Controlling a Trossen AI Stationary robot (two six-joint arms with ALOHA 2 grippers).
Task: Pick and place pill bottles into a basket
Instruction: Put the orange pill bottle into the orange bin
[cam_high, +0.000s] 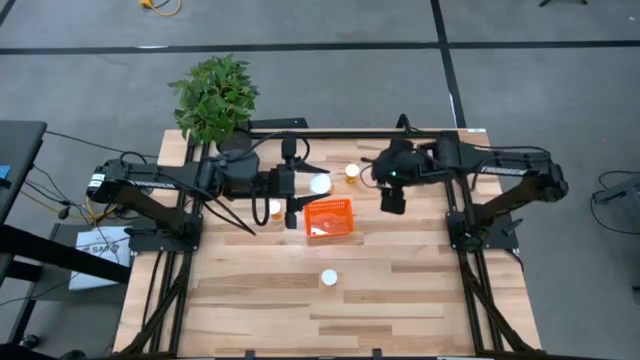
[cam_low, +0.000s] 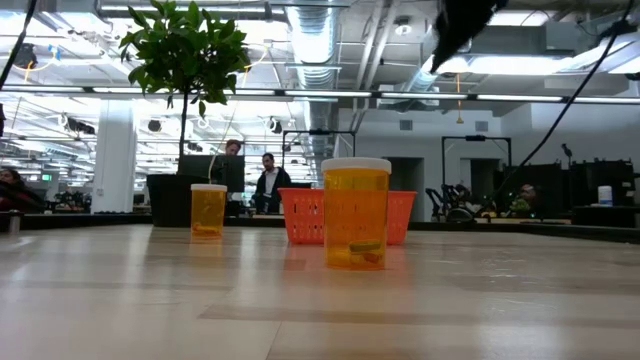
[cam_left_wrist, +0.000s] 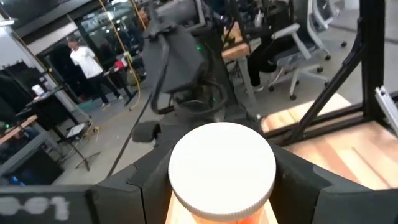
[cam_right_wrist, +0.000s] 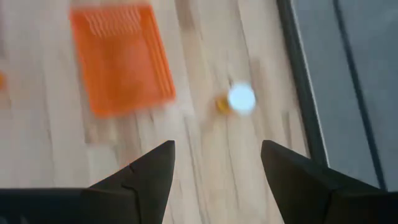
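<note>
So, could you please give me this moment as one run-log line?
left gripper: shut on pill bottle, raised beside basket | right gripper: open, empty, above table | basket: empty

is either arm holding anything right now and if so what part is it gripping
The left end effector holds a pill bottle, its fingers on the sides below the white cap. The right end effector is open and empty.

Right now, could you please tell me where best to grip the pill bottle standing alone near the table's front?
Take the lone bottle around its orange body under the white cap, coming straight down: it stands upright with nothing close beside it. The open right claw looks free.
</note>
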